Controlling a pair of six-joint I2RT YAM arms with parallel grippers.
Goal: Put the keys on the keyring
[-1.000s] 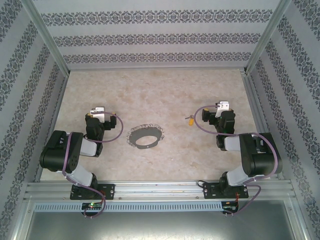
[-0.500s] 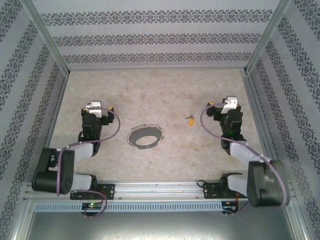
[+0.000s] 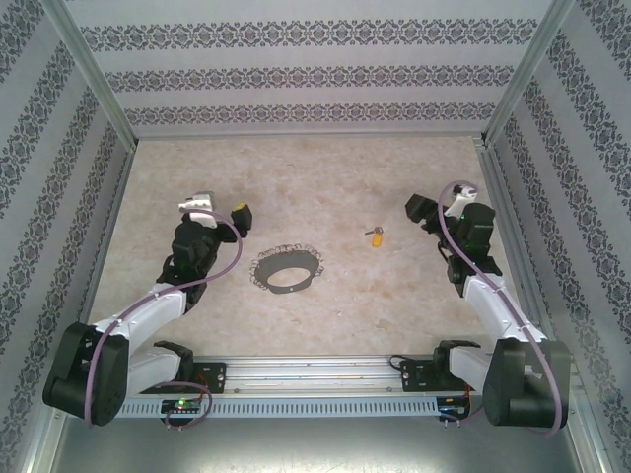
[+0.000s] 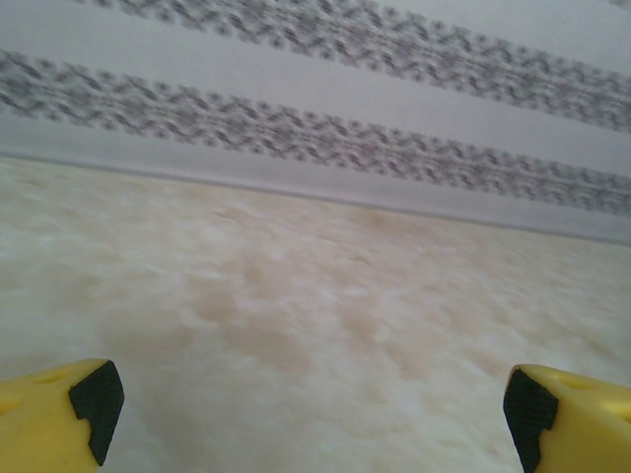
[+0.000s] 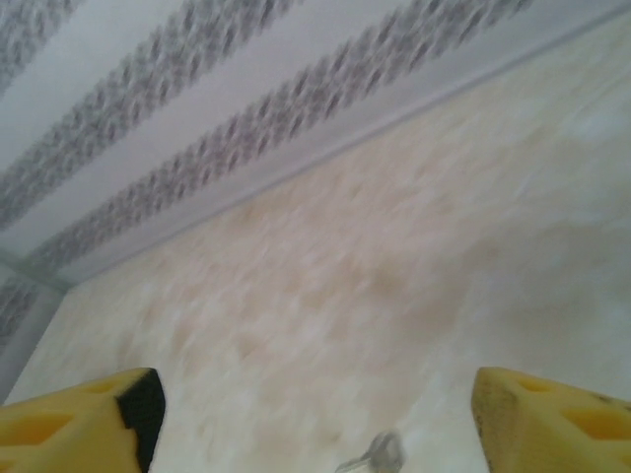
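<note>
The keyring [image 3: 286, 269], a dark grey hoop fringed with small silvery pieces, lies flat on the table's middle. The key [image 3: 375, 236], tiny with a yellow-orange head, lies to its right. My left gripper [image 3: 219, 208] hovers left of and beyond the ring, open, with nothing between its yellow fingertips [image 4: 49, 419]. My right gripper [image 3: 439, 202] is right of the key, apart from it, open and empty. In the right wrist view a small blurred grey metal bit of the key [image 5: 380, 453] shows at the bottom edge between the fingertips [image 5: 79, 424].
Patterned walls close the beige table [image 3: 315, 168] on the back, left and right. An aluminium rail [image 3: 315, 372] carrying both arm bases runs along the near edge.
Both arms have unfolded and stretched forward, elbows dropping low. The left gripper shifted right towards the ring. The right gripper rose and shifted slightly towards the back wall.
</note>
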